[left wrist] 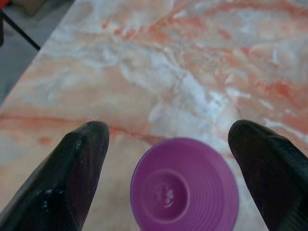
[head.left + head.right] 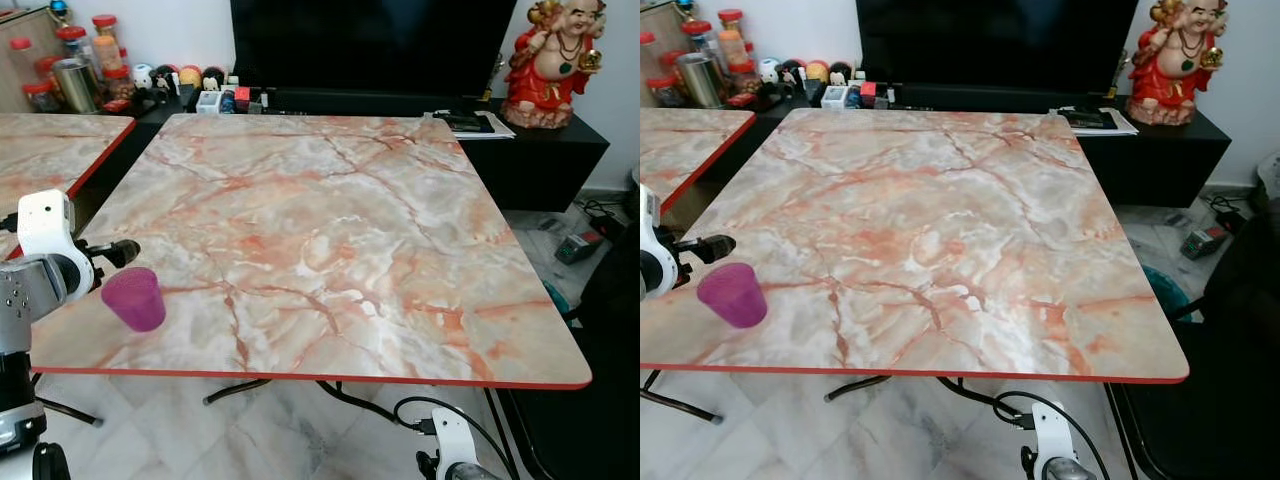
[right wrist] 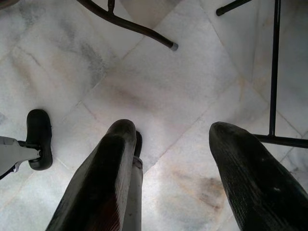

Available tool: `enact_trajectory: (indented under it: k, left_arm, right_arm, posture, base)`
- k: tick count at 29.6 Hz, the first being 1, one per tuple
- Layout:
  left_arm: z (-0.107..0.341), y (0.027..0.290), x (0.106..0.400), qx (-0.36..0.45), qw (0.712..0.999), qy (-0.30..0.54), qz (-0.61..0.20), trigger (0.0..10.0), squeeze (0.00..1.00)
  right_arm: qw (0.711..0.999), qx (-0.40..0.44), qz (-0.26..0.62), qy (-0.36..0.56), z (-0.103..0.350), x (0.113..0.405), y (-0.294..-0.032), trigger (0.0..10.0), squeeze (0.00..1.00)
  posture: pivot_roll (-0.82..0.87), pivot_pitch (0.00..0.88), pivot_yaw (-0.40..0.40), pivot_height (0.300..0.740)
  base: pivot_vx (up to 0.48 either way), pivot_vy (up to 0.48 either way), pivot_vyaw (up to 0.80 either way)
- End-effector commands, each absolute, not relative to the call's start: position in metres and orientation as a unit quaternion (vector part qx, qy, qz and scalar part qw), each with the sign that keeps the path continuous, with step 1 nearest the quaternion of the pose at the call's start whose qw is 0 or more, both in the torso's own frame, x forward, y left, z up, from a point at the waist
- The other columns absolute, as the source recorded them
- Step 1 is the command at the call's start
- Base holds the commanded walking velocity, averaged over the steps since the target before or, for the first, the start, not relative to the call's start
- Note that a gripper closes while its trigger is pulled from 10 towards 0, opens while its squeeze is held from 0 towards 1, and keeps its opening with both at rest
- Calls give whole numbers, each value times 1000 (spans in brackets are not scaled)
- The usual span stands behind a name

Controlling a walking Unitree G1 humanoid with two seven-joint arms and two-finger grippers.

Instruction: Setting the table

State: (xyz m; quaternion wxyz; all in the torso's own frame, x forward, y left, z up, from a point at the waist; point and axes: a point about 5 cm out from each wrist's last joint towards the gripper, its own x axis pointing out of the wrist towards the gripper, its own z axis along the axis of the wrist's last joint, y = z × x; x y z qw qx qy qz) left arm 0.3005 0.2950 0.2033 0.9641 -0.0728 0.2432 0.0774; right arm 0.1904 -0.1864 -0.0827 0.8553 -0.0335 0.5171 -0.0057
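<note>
Marble table (image 2: 340, 230) w/ purple cup (image 1: 184, 186) below wide-open left gripper (image 1: 168, 163) fingers (image 1: 72, 173)

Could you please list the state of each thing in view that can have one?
Purple cup: upright on the marble table, empty, below the open fingers, ungripped.
Left gripper: open, above the cup.
Right gripper: open, hanging idle over the floor.
Television: screen dark.
Jars: lids on.

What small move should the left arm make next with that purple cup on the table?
Probably lower the left claw to the cup, to put its fingers around it. The purple cup already stands upright on the marble table near its front left corner, and the wrist view shows both fingers spread wide with gaps either side of the cup, so it is not yet grasped. The right claw hangs idle over the floor.
</note>
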Motion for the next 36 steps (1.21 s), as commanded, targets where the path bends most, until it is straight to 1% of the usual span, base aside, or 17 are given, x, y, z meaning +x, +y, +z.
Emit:
enact_trajectory:
  k: [1,5,10,25,26,27,30,31,33,34,35,36]
  left_arm:
    - [204,298,295,-69,963,245,86,10000,0]
    - [197,303,291,-53,959,258,104,10000,0]
    - [198,306,291,-62,959,251,115,10000,0]
    - [176,309,287,-86,948,276,133,10000,0]
    - [175,310,287,-88,947,277,134,9765,0]
    - [174,310,287,-90,947,278,135,8314,0]
    - [173,309,287,-96,946,280,134,8235,0]
    - [172,309,287,-99,945,281,134,8353,0]
    - [170,309,287,-102,944,283,135,8196,0]
    - [170,309,287,-102,944,283,135,6157,0]
    - [170,309,287,-103,944,283,135,6157,0]
    - [169,309,287,-103,944,283,136,4392,0]
  right_arm:
    - [856,-29,-9,515,-82,192,-187,10000,0]
    - [856,-28,-10,516,-82,192,-187,10000,0]
    - [856,-28,-10,516,-82,192,-187,10000,0]
    - [857,-29,-9,515,-82,193,-187,10000,0]
    - [857,-29,-9,515,-82,193,-187,10000,0]
    - [857,-30,-8,515,-81,193,-187,10000,0]
    - [857,-30,-8,515,-81,193,-187,10000,0]
    - [857,-30,-8,515,-81,193,-187,10000,0]
    - [857,-30,-7,514,-81,193,-187,10000,0]
    - [857,-30,-7,514,-81,193,-187,10000,0]
    - [857,-30,-7,514,-81,193,-187,10000,0]
    - [857,-31,-7,514,-81,193,-187,10000,0]
  posture:
    - [84,0,-8,740]
    - [83,0,-6,740]
    - [83,0,-6,740]
    - [80,0,-4,740]
    - [81,0,-4,740]
    - [79,0,-2,740]
    - [80,0,-2,740]
    - [81,0,-2,740]
    - [81,0,-2,740]
    - [80,0,-1,740]
    - [82,0,-3,740]
    - [82,0,-3,740]
  base:
    - [0,0,0]
    - [0,0,0]
    - [0,0,0]
    - [0,0,0]
    - [0,0,0]
    - [0,0,0]
    - [0,0,0]
    - [0,0,0]
    - [0,0,0]
    - [0,0,0]
    - [0,0,0]
    - [0,0,0]
